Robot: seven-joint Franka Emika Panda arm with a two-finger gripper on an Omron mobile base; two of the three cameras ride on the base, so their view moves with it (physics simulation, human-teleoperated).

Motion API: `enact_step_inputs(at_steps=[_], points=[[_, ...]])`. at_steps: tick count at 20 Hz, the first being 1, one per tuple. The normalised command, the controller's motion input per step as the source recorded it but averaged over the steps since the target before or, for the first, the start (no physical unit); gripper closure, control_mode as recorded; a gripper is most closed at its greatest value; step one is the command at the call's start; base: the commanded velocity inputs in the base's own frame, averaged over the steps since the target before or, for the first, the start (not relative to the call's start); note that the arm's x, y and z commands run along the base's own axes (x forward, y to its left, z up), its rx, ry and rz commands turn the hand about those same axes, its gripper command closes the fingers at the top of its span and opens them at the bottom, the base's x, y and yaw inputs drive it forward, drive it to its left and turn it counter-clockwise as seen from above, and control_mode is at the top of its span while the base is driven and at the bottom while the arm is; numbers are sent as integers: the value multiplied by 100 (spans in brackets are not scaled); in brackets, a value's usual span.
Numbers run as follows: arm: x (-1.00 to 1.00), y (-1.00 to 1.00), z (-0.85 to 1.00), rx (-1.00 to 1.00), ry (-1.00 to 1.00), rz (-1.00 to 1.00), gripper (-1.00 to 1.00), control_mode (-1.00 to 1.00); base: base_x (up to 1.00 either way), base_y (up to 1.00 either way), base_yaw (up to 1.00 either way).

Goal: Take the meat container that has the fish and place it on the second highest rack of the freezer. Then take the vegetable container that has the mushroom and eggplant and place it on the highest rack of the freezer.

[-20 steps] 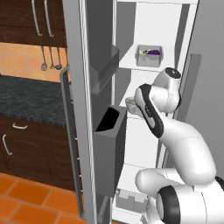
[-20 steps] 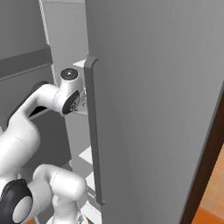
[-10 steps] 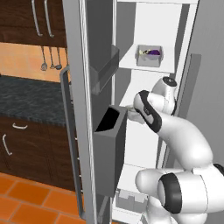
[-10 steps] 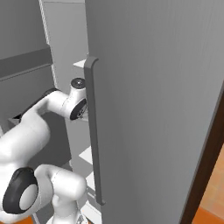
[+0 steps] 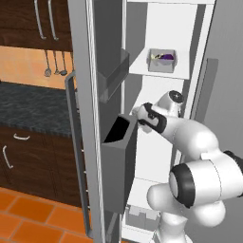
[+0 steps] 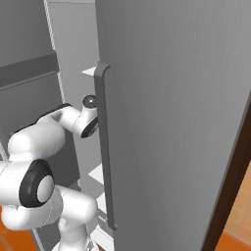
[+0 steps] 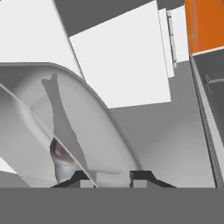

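Base cameras flank the freezer (image 5: 161, 95) (hand camera close inside).

— What's holding things in the freezer (image 5: 161, 95) from where I sit?

— White shelves. In my left base view, the upper one (image 5: 159, 73) carries a small grey tray (image 5: 162, 60), upper middle of the frame, with something purple inside.

— Anything lower?

— At the bottom, a pale tub (image 5: 141, 218) sits on the white floor panel.

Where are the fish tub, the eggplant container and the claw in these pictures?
fish tub (image 7: 94, 127): hand view, on its curved translucent wall.
eggplant container (image 5: 162, 60): left base view, on its front wall, on a freezer shelf.
claw (image 7: 113, 176): hand view, midway between the dark fingertips, shut on the tub's wall.
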Motion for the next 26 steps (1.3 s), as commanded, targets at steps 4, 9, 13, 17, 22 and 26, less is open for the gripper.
enact_step_inputs(at_steps=[4, 9, 13, 17, 22, 26], points=[[22, -12, -32, 0, -8, 0, 100, -100, 0, 0, 0], [21, -25, -3, 0, -1, 0, 100, -100, 0, 0, 0], [17, -3, 0, 0, 0, 0, 100, -100, 0, 0, 0], [31, 0, 0, 0, 0, -1, 100, -100, 0, 0, 0], [15, -2, -5, 0, 3, -1, 100, -100, 0, 0, 0], [1, 0, -7, 0, 2, 0, -100, -100, 0, 0, 0]])
